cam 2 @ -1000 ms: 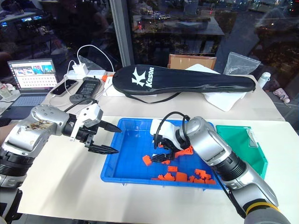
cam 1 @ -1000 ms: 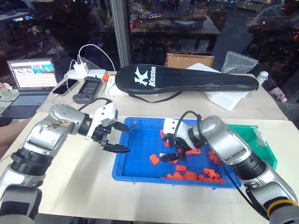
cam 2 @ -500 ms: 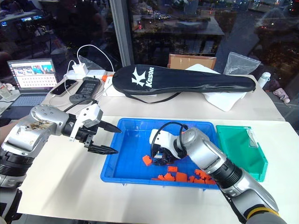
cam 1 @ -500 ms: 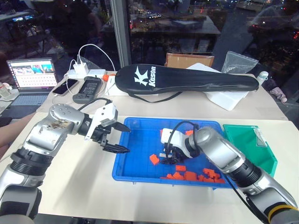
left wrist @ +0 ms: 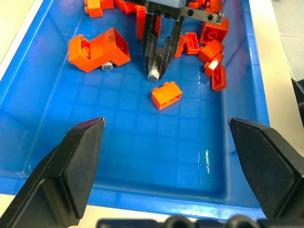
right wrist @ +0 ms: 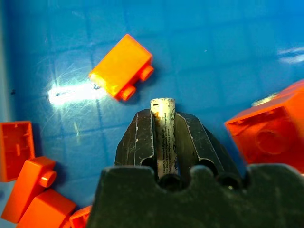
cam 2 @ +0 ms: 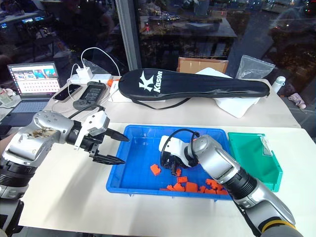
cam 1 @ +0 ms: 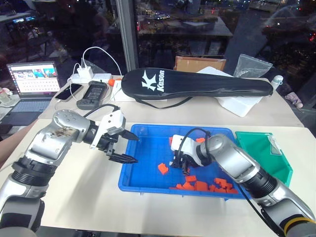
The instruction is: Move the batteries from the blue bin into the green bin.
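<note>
With the right end effector [right wrist: 163, 137] clamped on a slim silver-grey cylindrical battery [right wrist: 164, 135], axis along its fingers, the small green plastic bin [cam 1: 260, 153] lies approx 3 o'clock, outside the big blue plastic tray [cam 1: 148, 185]. R arm nearer. Left end effector [cam 1: 127, 146] fingers apart, empty.

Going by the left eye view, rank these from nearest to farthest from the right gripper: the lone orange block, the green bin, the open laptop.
1. Lone orange plastic block: just left of the right gripper, inside the tray.
2. Small green plastic bin: on the right.
3. Open laptop: far left, back of the table.

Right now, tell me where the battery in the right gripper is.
The battery is clamped between the right gripper's fingers, low over the blue bin's middle, near a lone orange block.
</note>
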